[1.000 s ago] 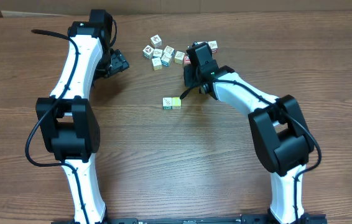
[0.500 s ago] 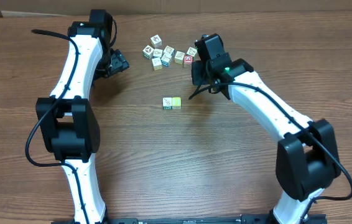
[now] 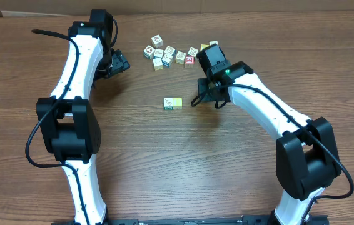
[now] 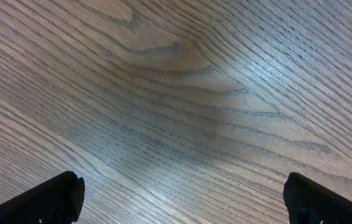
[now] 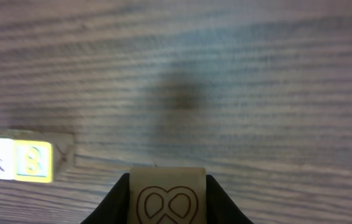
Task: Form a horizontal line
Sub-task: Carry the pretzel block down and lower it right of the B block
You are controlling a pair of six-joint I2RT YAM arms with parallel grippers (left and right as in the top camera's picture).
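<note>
- Since the earlier overhead frame, the right gripper (image 3: 197,100) has been carried down from beside the loose cluster (image 3: 171,55) toward the middle of the frame, and its arm's elbow has been swung out to the lower right.
- It is now placed just right of the horizontal line (image 3: 172,103), with a small gap left between them.
- The horizontal line is so far made up of two cubes touching edge to edge, a white-green one on the left and a pale yellow one on the right. It is set slightly left of the frame's centre on the surface (image 3: 227,181).
- In the right wrist view, a pale cube (image 5: 168,198) bearing a brown pretzel-like outline is clamped between the dark fingers (image 5: 121,205) at the bottom centre, and the line is seen at the left edge.
- The pale cube is held clear of the surface.
- The loose cluster is spread across the upper centre, well apart from the line, and a red-faced cube (image 3: 189,59) is counted among it.
- The left gripper (image 3: 119,62) is kept at the upper left, unmoved. In its wrist view the fingers (image 4: 51,199) are spread wide at the lower corners, released, over bare wood.
</note>
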